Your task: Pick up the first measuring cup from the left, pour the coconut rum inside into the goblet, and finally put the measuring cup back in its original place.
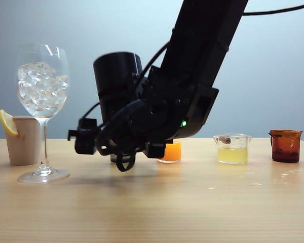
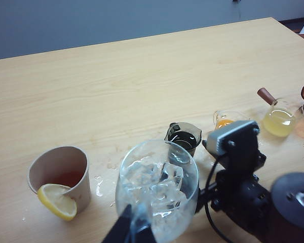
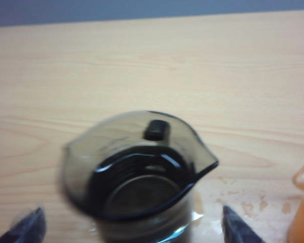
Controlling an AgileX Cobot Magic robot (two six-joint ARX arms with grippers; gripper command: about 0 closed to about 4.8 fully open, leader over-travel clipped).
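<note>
The smoky grey first measuring cup [image 3: 137, 172] stands upright on the wooden table, seen also in the left wrist view [image 2: 183, 137]. My right gripper [image 3: 134, 230] is open, one finger on each side of the cup and clear of it. In the exterior view that gripper [image 1: 120, 147] hangs low over the table and hides the cup. The goblet [image 1: 43, 86] full of ice stands at the left, its stem free. My left gripper [image 2: 134, 230] hovers shut above the goblet [image 2: 157, 187], holding nothing. I cannot make out the coconut rum in the cup or among the ice.
A beige cup with a lemon wedge [image 1: 24, 140] stands left of the goblet. Right of my right arm [image 1: 192, 76] stand a cup of orange liquid [image 1: 171, 152], a cup of pale yellow liquid [image 1: 232, 149] and an amber-brown cup [image 1: 286, 146]. Small wet spots mark the table.
</note>
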